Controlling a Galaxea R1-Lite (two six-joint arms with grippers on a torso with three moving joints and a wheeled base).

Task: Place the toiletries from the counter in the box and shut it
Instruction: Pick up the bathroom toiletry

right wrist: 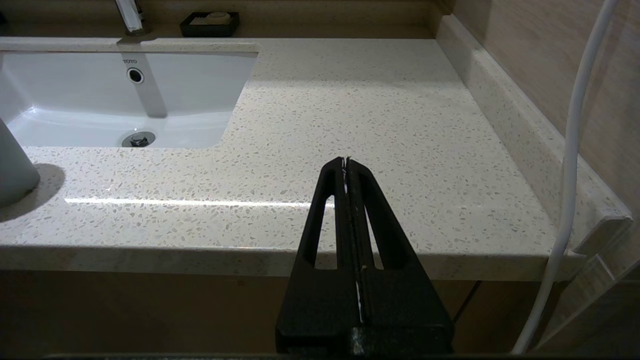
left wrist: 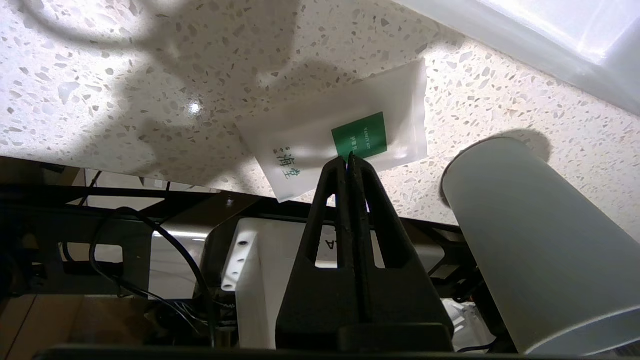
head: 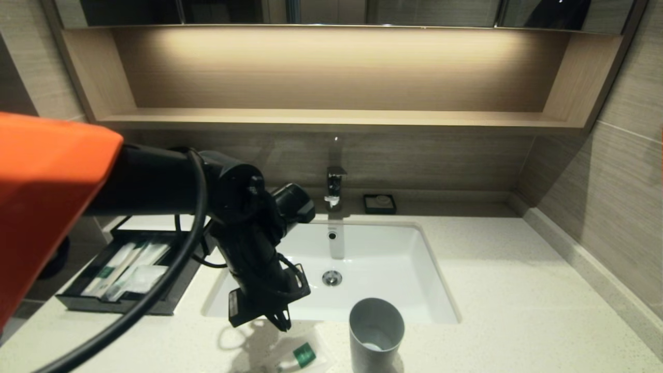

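One translucent sachet (head: 303, 355) (left wrist: 310, 135) with a green square lies flat on the speckled counter (head: 518, 290) near its front edge, beside the grey tumbler. My left gripper (head: 284, 325) (left wrist: 348, 158) is shut, pointing down, its tips in the air above the sachet, not yet at it. The black box (head: 171, 298) stands at the left with its drawer pulled out, holding pale wrapped sticks (head: 116, 267) and a sachet (head: 145, 277). My right gripper (right wrist: 346, 160) is shut and empty, low before the counter's right front edge.
A grey tumbler (head: 376, 331) (left wrist: 530, 240) stands upright just right of the sachet. The white basin (head: 373, 248) sits mid-counter with a faucet (head: 335, 186) behind it. A small black soap dish (head: 379, 203) is at the back wall.
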